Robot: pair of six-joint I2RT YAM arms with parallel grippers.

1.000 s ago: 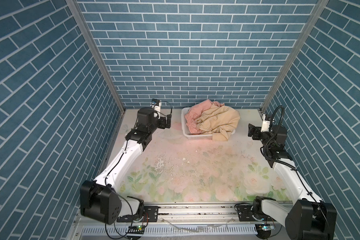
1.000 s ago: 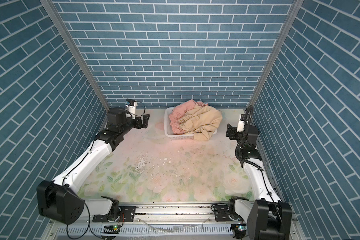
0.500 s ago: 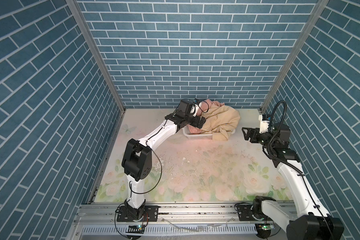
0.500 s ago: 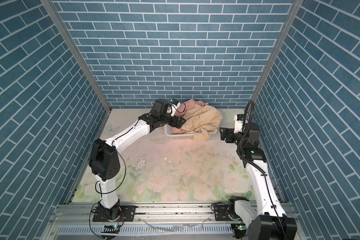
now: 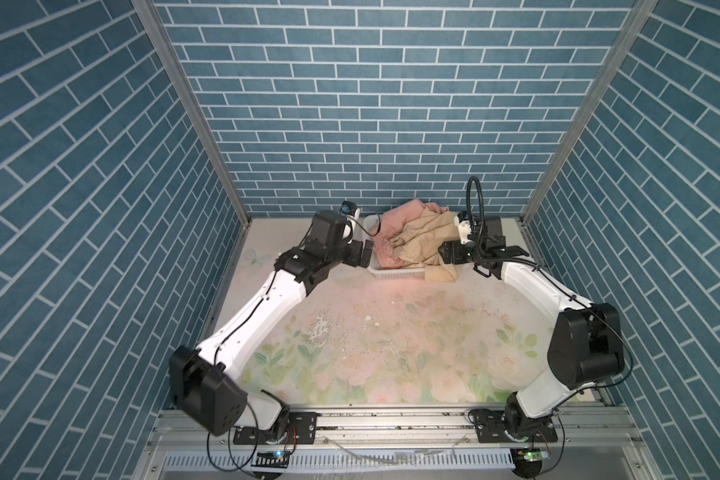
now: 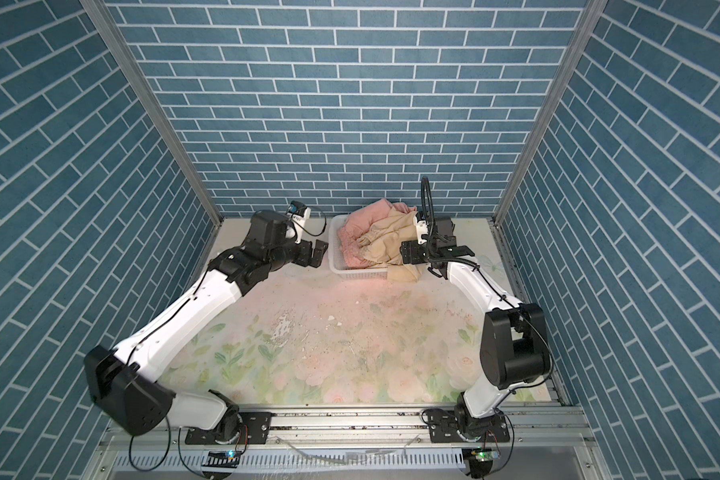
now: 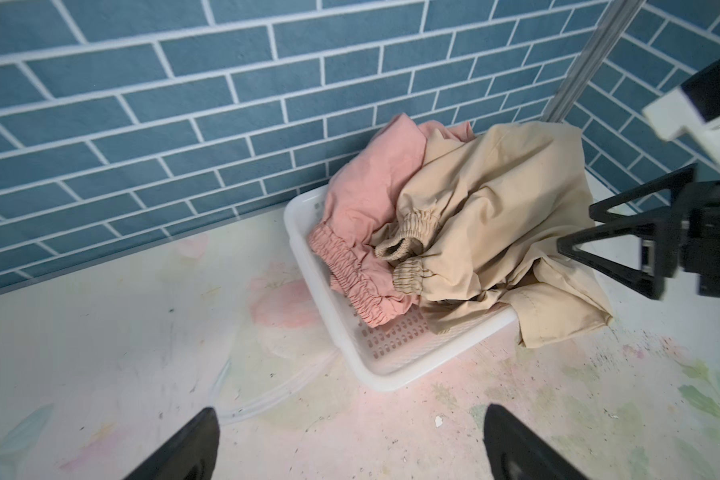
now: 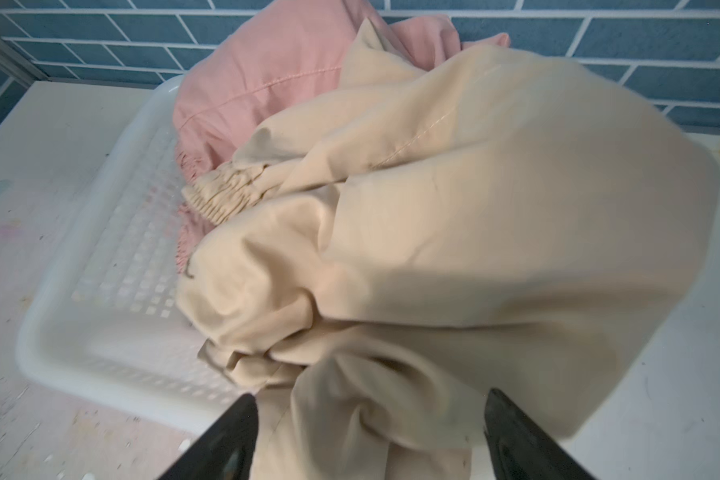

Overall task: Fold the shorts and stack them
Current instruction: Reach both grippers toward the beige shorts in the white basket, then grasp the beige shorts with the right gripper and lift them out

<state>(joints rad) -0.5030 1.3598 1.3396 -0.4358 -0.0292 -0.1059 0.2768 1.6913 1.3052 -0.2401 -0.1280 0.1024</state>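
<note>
Evidently unsorted, the 2 garments lie heaped in the white basket at the far edge of the surface. The beige shorts lie on top of the pink shorts and spill over its near right corner, so they likely come out ahead of the pink. The right hand is spread wide around a hanging beige fold, not pinching it, while the left hand hovers spread and empty beside the basket's left wall.

This is a staged robot test cell in a lab, not a lived-in room. Flat blue brick-patterned wall panels meet at bare aluminium corner posts. A scuffed floral-printed tabletop serves as the floor. Along the lower edge runs an aluminium mounting rail. It carries a white-and-black robot arm at lower left and its twin at lower right, with loose cables and a small lit circuit board.
</note>
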